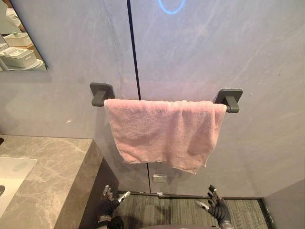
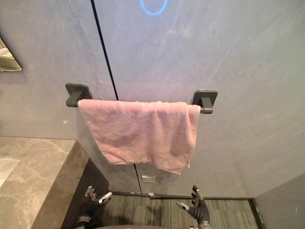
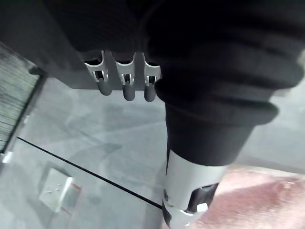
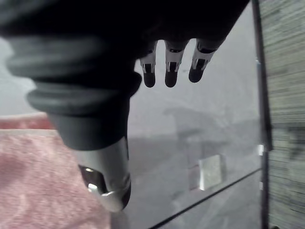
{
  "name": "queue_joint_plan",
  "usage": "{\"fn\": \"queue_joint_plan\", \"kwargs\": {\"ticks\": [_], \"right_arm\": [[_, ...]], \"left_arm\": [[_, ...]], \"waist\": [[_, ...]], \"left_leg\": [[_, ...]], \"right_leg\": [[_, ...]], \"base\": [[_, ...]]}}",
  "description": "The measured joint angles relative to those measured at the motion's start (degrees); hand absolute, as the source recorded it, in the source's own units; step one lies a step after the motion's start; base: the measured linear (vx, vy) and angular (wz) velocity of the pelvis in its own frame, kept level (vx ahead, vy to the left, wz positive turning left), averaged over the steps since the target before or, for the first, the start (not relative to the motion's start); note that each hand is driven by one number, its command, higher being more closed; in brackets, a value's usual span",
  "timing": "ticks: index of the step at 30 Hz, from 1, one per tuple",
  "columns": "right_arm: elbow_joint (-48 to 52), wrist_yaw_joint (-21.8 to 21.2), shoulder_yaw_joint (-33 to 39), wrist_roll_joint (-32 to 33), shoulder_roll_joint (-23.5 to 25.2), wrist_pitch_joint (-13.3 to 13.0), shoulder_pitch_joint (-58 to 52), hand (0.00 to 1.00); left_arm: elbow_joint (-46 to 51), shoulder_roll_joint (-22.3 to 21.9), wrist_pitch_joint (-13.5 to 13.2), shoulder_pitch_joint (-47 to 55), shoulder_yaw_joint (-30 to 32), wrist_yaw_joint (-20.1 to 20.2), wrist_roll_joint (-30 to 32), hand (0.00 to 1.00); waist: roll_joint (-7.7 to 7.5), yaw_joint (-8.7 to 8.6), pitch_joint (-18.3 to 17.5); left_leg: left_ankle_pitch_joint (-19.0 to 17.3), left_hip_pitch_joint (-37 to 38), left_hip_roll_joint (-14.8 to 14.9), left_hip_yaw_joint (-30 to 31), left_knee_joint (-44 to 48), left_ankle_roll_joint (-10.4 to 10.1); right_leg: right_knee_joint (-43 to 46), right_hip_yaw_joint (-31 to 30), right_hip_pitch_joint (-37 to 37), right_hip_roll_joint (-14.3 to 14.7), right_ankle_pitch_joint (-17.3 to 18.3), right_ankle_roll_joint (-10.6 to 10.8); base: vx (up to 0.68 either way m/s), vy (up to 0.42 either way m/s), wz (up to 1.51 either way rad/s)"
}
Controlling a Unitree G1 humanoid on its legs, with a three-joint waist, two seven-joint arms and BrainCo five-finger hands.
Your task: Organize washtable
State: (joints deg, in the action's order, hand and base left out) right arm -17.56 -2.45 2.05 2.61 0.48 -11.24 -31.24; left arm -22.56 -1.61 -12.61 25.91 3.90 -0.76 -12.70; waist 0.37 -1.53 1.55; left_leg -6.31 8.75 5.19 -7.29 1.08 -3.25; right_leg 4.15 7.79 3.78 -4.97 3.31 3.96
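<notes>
Both hands hang in the air well above the grey striped floor covering [image 1: 176, 212], with nothing in them. The left hand [image 1: 112, 196] sits beside the dark side panel of the washtable; its fingers [image 3: 128, 88] are straight and loosely apart, and its thumb [image 3: 188, 191] is held off to one side. The right hand [image 1: 213, 200] is well apart from it on the other side, its fingers [image 4: 170, 71] equally relaxed and its thumb [image 4: 107, 181] clear of everything.

The pink towel [image 1: 164, 131] hangs well above both hands and roughly between them, touching neither. It is draped over a rail held by two dark wall brackets [image 1: 101, 93] and spreads almost from one bracket to the other. Its lower edge slants, so the corner on the robot's right drops lowest.

On the robot's left, the marble countertop [image 1: 47, 181] holds a white basin [image 1: 12, 179]. A small white socket [image 1: 159, 178] is set into the grey wall under the towel, and a thin black seam [image 1: 135, 52] runs up the wall behind the towel. Further up on the left, a mirror [image 1: 19, 43] reflects white baskets [image 1: 16, 57], and a blue ring of light [image 1: 171, 5] shows on the wall above.
</notes>
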Motion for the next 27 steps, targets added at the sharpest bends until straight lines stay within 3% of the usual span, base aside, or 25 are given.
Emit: {"fn": "queue_joint_plan", "kwargs": {"ticks": [5,11,27], "right_arm": [[-9.4,1.3,0.7,0.0,-0.7,0.6,4.2,0.0],[-20.2,2.8,4.0,0.0,-1.0,0.6,10.7,0.0],[-33.7,4.7,6.6,0.0,-2.1,1.7,20.1,0.0]], "left_arm": [[-9.6,0.3,0.6,-3.3,0.0,-1.9,1.3,0.0],[-20.1,1.6,1.2,-6.2,0.0,-3.2,3.4,0.0],[-31.1,3.5,2.4,-13.8,0.5,-3.3,4.5,0.0]], "waist": [[0.53,0.59,-0.5],[0.01,0.73,-0.5],[-0.32,0.76,1.4]], "left_leg": [[0.0,0.1,0.0,-0.1,-0.1,-0.2],[0.6,0.3,0.3,0.1,-0.9,-1.0],[0.7,0.5,0.1,1.0,-1.4,-1.1]], "right_leg": [[-0.1,-0.1,0.0,0.0,0.0,0.0],[-1.9,-0.2,0.7,0.5,-1.2,-0.3],[-6.5,-0.2,2.2,1.8,-3.5,-0.7]], "base": [[0.0,0.0,0.0],[-0.02,-0.011,0.0],[-0.01,-0.005,0.0]]}}
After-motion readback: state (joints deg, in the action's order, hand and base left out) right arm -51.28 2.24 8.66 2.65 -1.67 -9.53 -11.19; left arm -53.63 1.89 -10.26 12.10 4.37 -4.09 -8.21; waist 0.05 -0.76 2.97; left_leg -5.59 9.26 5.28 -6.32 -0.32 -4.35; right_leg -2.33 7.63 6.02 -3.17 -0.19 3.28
